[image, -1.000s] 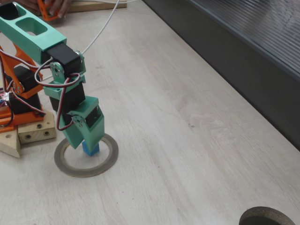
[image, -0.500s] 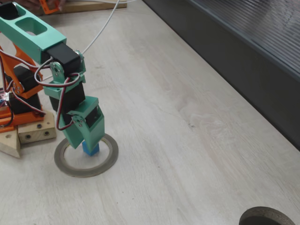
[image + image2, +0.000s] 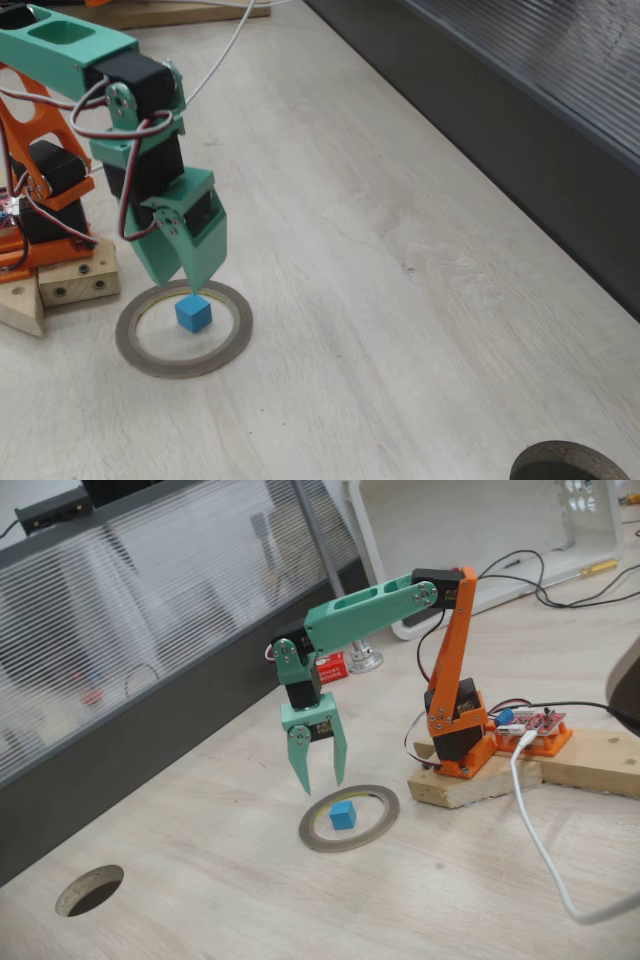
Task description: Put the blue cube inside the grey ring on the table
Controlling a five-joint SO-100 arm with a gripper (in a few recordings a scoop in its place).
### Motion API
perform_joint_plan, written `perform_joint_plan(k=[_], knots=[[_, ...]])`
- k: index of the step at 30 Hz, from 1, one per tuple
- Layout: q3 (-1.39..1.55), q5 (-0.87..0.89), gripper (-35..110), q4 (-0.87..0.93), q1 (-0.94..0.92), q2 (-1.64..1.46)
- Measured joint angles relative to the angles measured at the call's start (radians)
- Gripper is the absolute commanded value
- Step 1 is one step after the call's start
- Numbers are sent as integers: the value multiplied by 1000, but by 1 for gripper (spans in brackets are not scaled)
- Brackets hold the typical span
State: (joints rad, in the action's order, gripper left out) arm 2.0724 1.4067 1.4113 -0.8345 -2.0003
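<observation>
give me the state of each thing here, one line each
blue cube: free, resting flat on the table inside the ring, apart from the band
grey ring: lying flat on the table, cube within its opening
gripper: open, empty, raised above the cube, fingers pointing down
table: pale wood surface carrying the ring, the cube and the arm's wooden base

We see a pale wood-grain desk (image 3: 400, 300) (image 3: 200, 910), and flat on it lies the grey ring (image 3: 183, 329) (image 3: 349, 818) with the blue cube (image 3: 193, 313) (image 3: 343, 814) resting on the desk inside its opening. Just beside the ring, pale wooden blocks (image 3: 60, 285) (image 3: 520, 770) sit on the desk under the arm's orange base. We also see a white cable (image 3: 545, 860) trailing across the surface and a round hole (image 3: 570, 465) (image 3: 90, 890) cut in the desk well apart from the ring.
</observation>
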Motion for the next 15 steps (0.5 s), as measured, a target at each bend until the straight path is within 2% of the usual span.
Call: perform_joint_plan(k=[7,15], knots=[[-18,0,28,104,0,0],[-18,0,-2,115,0,0]])
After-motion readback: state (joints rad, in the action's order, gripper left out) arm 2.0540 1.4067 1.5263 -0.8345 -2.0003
